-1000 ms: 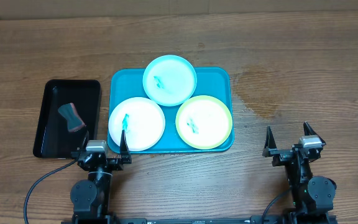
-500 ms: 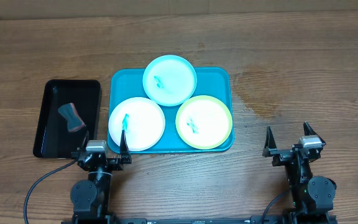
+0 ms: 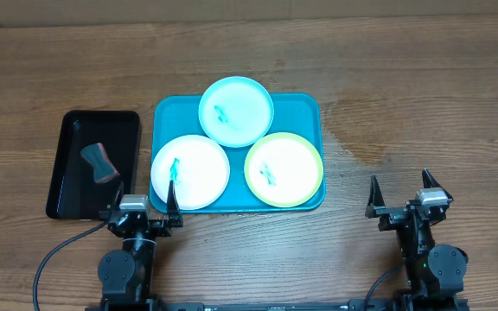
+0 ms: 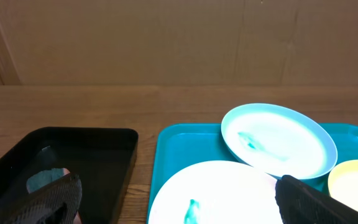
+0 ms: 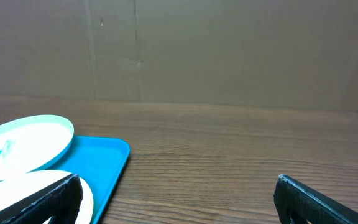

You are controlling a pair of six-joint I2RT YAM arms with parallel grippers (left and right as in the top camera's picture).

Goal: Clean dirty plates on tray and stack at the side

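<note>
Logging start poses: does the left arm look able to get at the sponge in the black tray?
Probably yes. The sponge lies uncovered in the black tray, just ahead of the left claw, which is open and empty; nothing stands between.

Wooden table (image 3: pixel 405 95), darker stain, brown cardboard wall (image 5: pixel 229 50) behind

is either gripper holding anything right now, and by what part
Nothing is held. The left gripper and the right gripper both stand open and empty.
</note>
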